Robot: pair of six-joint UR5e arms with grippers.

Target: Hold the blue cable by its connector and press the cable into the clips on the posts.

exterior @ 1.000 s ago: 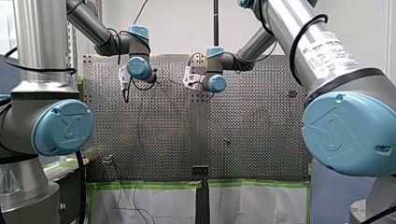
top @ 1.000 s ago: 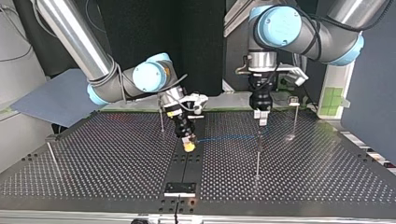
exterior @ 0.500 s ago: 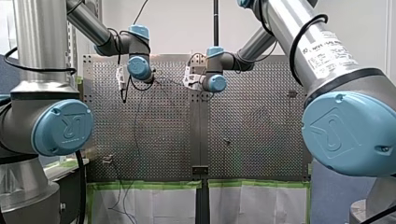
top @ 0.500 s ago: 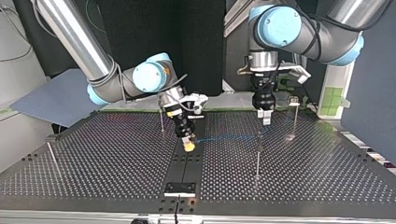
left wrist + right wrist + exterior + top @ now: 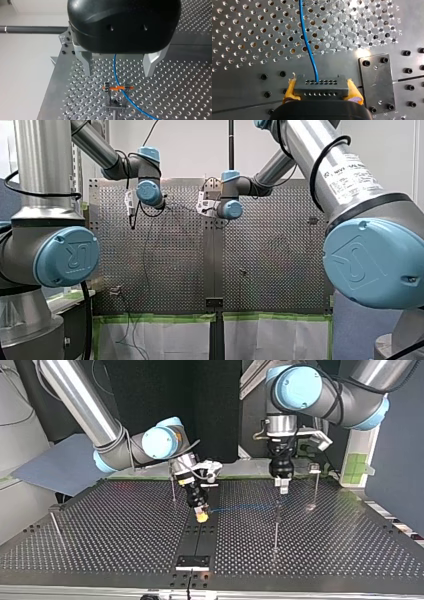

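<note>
My right hand (image 5: 322,92) was closed on the black connector (image 5: 321,86), its yellow pads (image 5: 289,91) clamping the two short ends, so that the blue cable (image 5: 308,42) left the connector's face freely and ran out low over the perforated worktop (image 5: 242,37). Holding it there, I judged, kept that end fixed and the line fairly straight for pressing. My left hand (image 5: 118,72) hung open and gripped nothing. Its metal fingers (image 5: 86,63) stood on either side of the cable, directly above the orange clip (image 5: 117,88) on top of a post (image 5: 115,106). That position suited either a push down or a guiding pinch. There was no bin or tray. The clip was the only holder, and the cable crossed it at a slant, touching it, though I could not tell whether it was snapped in or only lying across the top. In the top view the blue line ran from my right hand as far as this post. Another post (image 5: 315,487) stood at that view's right, and I could make out no blue line reaching it. By my reckoning, more clipping remained.
</note>
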